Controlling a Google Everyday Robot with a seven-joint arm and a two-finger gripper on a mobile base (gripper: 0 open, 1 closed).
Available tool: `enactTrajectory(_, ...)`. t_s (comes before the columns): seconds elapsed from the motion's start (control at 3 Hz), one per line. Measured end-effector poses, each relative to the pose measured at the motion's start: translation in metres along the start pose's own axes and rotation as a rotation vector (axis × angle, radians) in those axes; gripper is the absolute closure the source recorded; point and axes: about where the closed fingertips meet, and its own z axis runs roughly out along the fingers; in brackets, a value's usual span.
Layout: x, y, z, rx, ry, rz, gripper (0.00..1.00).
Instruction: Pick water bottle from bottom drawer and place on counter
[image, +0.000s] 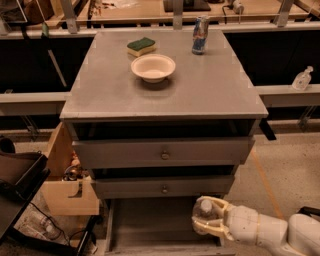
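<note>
The water bottle (205, 207), clear with a white cap, is held up above the right side of the open bottom drawer (145, 222). My gripper (207, 220) comes in from the lower right on a white arm, and its cream fingers (212, 229) are closed around the bottle's body. The counter (200, 85) is the grey top of the drawer cabinet, above and behind the gripper.
On the counter stand a white bowl (153, 67), a green-and-yellow sponge (141, 46) and a blue-and-silver can (200, 35). Two shut drawer fronts with knobs (164, 155) sit above the open drawer. A wooden box (67, 185) and a dark cart (20, 190) stand at left.
</note>
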Motion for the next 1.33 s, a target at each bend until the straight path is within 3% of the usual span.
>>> enactTrajectory(0.33, -0.071, -0.035, -0.02, 0.064, 0.036, 0.011, 1.0)
enactTrajectory(0.67, -0.136, -0.071, -0.033, 0.093, 0.057, 0.012, 1.0)
enactTrajectory(1.33, -0.251, -0.161, -0.065, 0.18, 0.033, 0.009, 1.0)
